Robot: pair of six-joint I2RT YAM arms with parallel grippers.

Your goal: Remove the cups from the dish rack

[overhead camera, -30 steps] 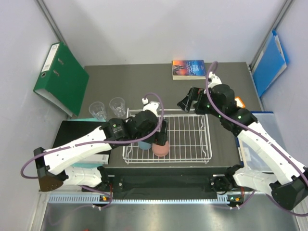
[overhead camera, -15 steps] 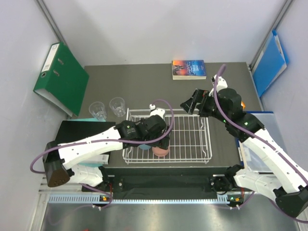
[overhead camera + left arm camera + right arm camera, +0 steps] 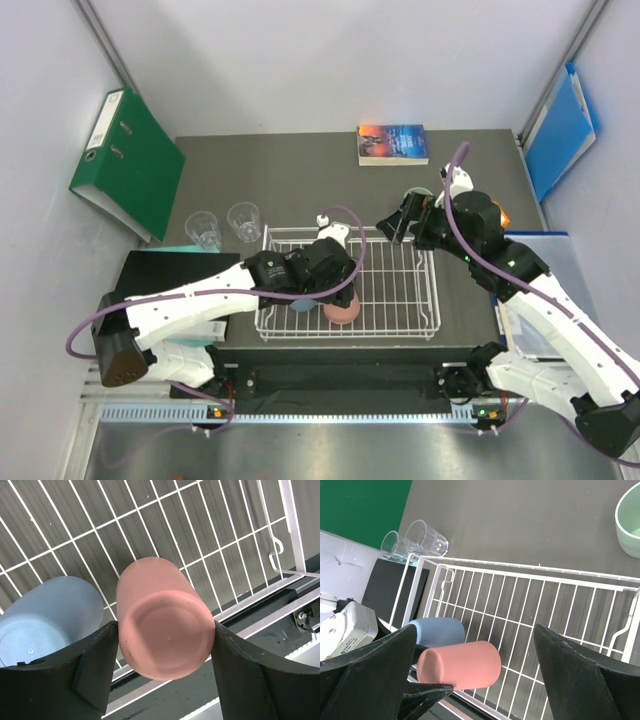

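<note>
The white wire dish rack (image 3: 400,290) sits mid-table. In it stand a salmon pink cup (image 3: 342,310) and a light blue cup (image 3: 298,303), both bottom up. My left gripper (image 3: 340,300) is shut on the pink cup (image 3: 165,635), one finger on each side, with the blue cup (image 3: 45,615) just left of it. My right gripper (image 3: 395,218) hangs open and empty over the rack's far right corner (image 3: 560,610). A sage green cup (image 3: 413,193) stands on the table behind the rack. Two clear glass cups (image 3: 203,228) (image 3: 244,220) stand left of it. The lavender cup is out of view.
A green binder (image 3: 130,165) leans at the far left. A book (image 3: 392,143) lies at the back. A blue folder (image 3: 560,130) leans against the right wall. A black box (image 3: 165,275) lies left of the rack, and a clear bin (image 3: 530,300) sits right of it.
My left arm has reached further right over the rack, with its fingers settling on the pink cup. My right gripper has swung a little nearer, toward the rack's far right corner.
</note>
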